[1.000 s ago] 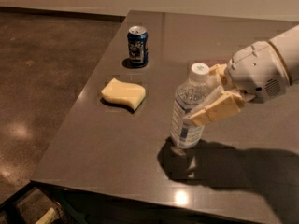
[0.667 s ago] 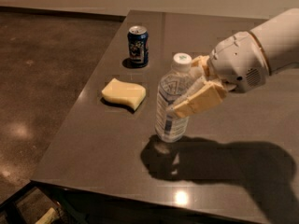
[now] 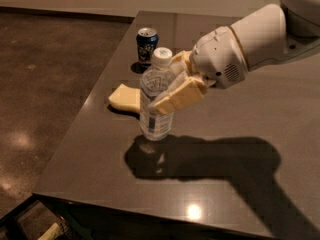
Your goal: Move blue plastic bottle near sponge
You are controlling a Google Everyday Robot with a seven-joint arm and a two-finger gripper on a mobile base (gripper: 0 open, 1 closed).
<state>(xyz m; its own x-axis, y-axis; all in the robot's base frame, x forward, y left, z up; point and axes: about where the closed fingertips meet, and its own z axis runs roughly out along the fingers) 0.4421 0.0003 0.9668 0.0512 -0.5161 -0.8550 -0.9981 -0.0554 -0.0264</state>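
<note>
step: i judged the blue plastic bottle point(image 3: 155, 124) should go down upright and slowly, without nudging the sponge point(image 3: 124, 98).
bottle: it stood upright just beside the sponge, on its inboard side.
gripper: the gripper point(image 3: 167, 84) pinched the bottle's upper body.
arm: it reached in from the side away from the sponge, wrist angled downward.

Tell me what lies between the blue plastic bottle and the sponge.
Nothing. In the camera view the gripper holds the blue plastic bottle mid-body, and the bottle overlaps the sponge's right edge.
</note>
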